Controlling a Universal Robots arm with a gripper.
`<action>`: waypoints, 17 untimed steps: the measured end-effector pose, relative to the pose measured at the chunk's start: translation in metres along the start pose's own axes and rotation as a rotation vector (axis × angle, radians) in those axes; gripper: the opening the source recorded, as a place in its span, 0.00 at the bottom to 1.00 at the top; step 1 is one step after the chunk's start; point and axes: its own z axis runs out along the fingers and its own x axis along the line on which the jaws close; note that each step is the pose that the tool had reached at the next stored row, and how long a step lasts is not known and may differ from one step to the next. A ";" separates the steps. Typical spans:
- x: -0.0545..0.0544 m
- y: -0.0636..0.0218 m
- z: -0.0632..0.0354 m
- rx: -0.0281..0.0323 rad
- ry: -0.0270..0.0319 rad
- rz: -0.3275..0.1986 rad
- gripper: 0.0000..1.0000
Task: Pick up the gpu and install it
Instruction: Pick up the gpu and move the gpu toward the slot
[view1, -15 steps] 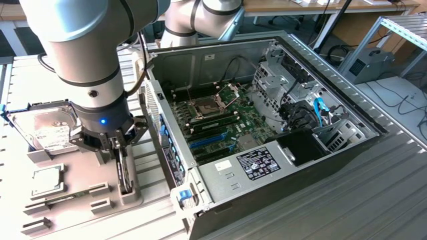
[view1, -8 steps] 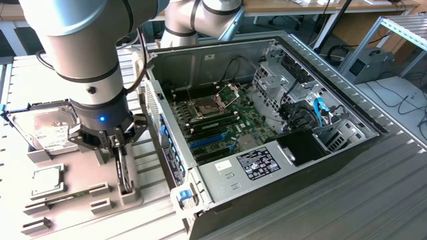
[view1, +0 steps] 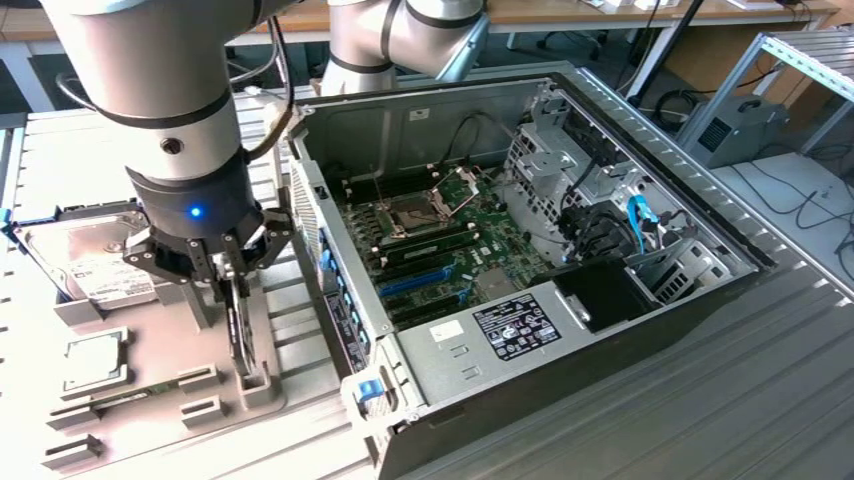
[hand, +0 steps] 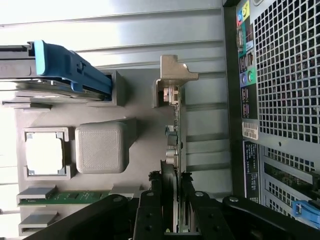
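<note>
The gpu (view1: 240, 330) is a thin black card standing on its edge in a grey holder (view1: 254, 385) on the fixture plate, at the exterior view's left. My gripper (view1: 230, 290) reaches down over its upper edge with both fingers pressed against its faces. In the wrist view the gpu (hand: 172, 135) runs edge-on away from the gripper (hand: 172, 185), with its silver bracket (hand: 176, 75) at the far end. The black fingers (hand: 150, 205) flank the card closely on both sides.
The open computer case (view1: 400, 120) lies just beside the holder, with its green motherboard (view1: 447, 245) and blue slots (view1: 414, 282) exposed. Its perforated rear panel (hand: 285, 75) is close by. On the fixture plate sit a hard drive (view1: 94, 265), a square processor (view1: 96, 358) and a memory stick (view1: 134, 398).
</note>
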 end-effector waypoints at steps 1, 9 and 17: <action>0.000 0.0000 -0.0027 0.0001 0.0001 0.000 0.26; 0.000 0.0004 -0.0283 0.0000 0.0000 0.000 0.26; -0.001 0.0005 -0.0371 0.0001 0.0001 0.000 0.26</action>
